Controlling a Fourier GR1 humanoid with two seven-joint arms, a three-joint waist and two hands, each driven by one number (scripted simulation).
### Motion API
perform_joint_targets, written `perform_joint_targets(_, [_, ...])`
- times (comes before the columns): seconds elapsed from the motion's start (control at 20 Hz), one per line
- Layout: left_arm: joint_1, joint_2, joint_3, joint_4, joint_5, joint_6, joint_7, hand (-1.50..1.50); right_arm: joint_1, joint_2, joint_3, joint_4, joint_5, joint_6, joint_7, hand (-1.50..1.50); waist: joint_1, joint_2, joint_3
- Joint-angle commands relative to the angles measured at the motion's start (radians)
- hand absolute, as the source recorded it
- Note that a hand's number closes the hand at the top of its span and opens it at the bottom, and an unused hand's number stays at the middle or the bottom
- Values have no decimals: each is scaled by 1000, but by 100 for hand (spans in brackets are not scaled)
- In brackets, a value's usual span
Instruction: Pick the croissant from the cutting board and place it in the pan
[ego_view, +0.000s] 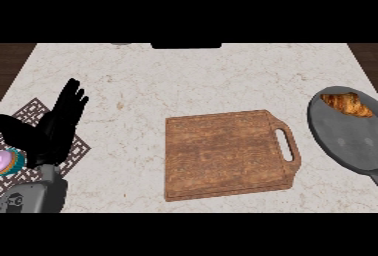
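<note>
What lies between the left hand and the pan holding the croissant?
In the head view, the cutting board lies between the left hand and the pan; the croissant sits in the pan.

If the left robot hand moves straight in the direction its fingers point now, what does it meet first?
Probably nothing: the left robot hand points toward the far edge of the counter, where only bare top shows. Its height above the surface is unclear.

The pale, marbled stone counter (192, 80) carries a brown rectangular wooden cutting board (225, 155) near its middle, the handle slot on the board's right end. To the right of the board lies a dark grey round pan (347, 137) (partly cut off at the edge). Well to the board's left lies a dark latticed mat (33, 112), set cornerwise.
</note>
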Motion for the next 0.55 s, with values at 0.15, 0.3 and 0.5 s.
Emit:
perform_joint_targets(0.15, [-35,32,41,24,15,-9,12,0,146,-77,-22,-7,-92,225,-106,-150,-5,-2,-2])
perform_joint_targets(0.3, [-20,-2,9,19,11,-10,-6,0,223,-77,-8,15,-88,202,-203,-150,1,1,1])
perform_joint_targets(0.5, [26,12,20,-27,29,-33,-1,0,228,-67,23,-7,-111,181,-163,-150,8,-1,-1])
